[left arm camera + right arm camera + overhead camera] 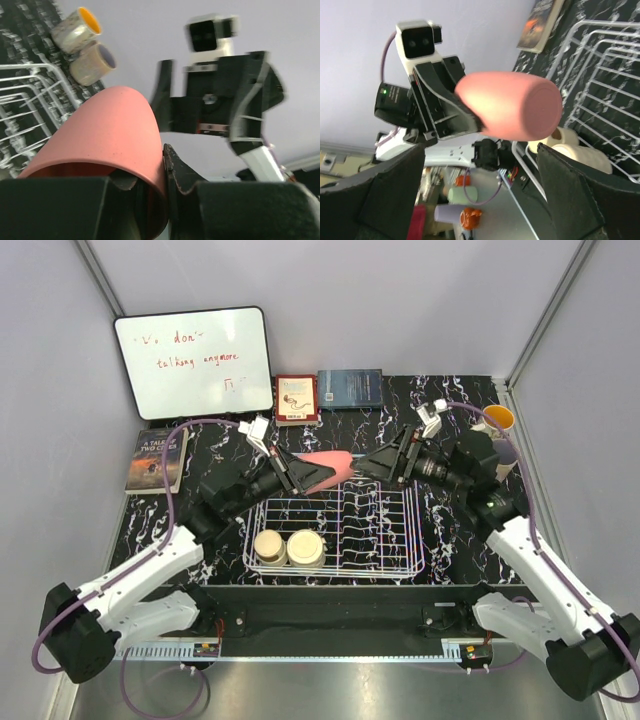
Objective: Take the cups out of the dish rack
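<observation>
The black marbled tabletop (pixel 455 545) carries one white wire dish rack (pixel 370 530), which sits just on the near side of both pincers, its upright prongs in rows. One whiteboard (pixel 193 362) with red writing leans at the wall, far to the left of the left pincer (pixel 304 472). Three books lie flat: a dark one (pixel 157 460) out to the left of that pincer, and a red one (pixel 296 399) and a blue one (pixel 350 388) side by side beyond it.

The left pincer is clamped on the rim of one pink tumbler (pixel 332 468), with one finger (pixel 185 172) pressed against the outside of the wall. The tumbler is in the air over the far edge of the rack. Its long axis is roughly level and runs from one pincer to the other: the open mouth is at the left pincer and the closed rounded base points at the right pincer (pixel 368 466). The right pincer's fingers (pixel 575 185) are spread wide to either side of that base, close to it and, in the right wrist view, not touching it.

Five cups show on or over the tabletop. Two squat cream cups (pixel 269 547) stand side by side in the rack's near left corner, on the near side of the left pincer. Behind the right pincer, at the tabletop's right edge, stand one white mug with a yellow inside (pixel 497 420) and, just beside it, one pale lavender mug (pixel 506 452), both mouth up.
</observation>
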Controlling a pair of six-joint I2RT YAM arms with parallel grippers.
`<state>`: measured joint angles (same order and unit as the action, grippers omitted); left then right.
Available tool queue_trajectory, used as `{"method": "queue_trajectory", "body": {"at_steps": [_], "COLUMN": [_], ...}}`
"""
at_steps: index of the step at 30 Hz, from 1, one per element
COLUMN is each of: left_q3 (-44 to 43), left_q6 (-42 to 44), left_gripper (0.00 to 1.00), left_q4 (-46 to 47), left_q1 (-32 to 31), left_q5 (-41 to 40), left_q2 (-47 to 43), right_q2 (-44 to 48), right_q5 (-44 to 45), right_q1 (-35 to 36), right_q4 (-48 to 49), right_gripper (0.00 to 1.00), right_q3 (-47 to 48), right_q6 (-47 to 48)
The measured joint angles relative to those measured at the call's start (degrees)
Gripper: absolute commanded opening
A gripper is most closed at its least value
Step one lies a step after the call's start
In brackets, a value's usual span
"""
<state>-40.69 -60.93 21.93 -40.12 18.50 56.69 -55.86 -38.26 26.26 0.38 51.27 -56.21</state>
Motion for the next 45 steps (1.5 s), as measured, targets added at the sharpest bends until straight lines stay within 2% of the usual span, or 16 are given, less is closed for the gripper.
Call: {"method": "queue_trajectory", "body": {"at_steps": [2,4,8,14,20,30,38,45], "left_q3": [-0.83,-4.31,-17.38,-34.73,-38.05,-39.26,-41.79,-40.19], "left_q6": [1.66,4.46,11.02,17.9,21.62,24.11,25.9,26.4], "left_gripper": [0.0,0.0,0.0,0.0,0.0,0.0,0.0,0.0], "left_q4": [-5.22,-14.95,-35.91,-58.05,-72.72,-78.75,-77.61,-74.93], "left_q1": [0.5,1.07,3.41,10.64,17.88,22.14,27.67,32.83], "left_q5": [-1.16,-4.09,-12.94,-26.77,-33.7,-35.67,-35.06,-31.1], "left_q2": [-0.42,-0.46,0.92,7.37,16.26,28.89,38.05,40.98], "right_q2": [1.11,2.08,1.99,-0.28,-5.25,-4.35,-2.91,-2.49], "right_q5": [3.48,9.01,20.37,34.42,43.36,52.61,54.07,53.77], "right_q1": [0.0,0.02,0.02,0.02,0.04,0.04,0.04,0.04], "right_q4": [-4.55,-11.21,-23.96,-38.4,-48.94,-54.31,-55.36,-55.69], "right_gripper": [1.0,1.0,0.99,1.0,1.0,1.0,1.0,1.0], "right_q3": [1.92,5.27,12.9,15.98,16.0,16.0,16.0,16.0], "right_q6": [2.49,6.34,13.62,19.76,21.46,22.18,23.02,23.5]}}
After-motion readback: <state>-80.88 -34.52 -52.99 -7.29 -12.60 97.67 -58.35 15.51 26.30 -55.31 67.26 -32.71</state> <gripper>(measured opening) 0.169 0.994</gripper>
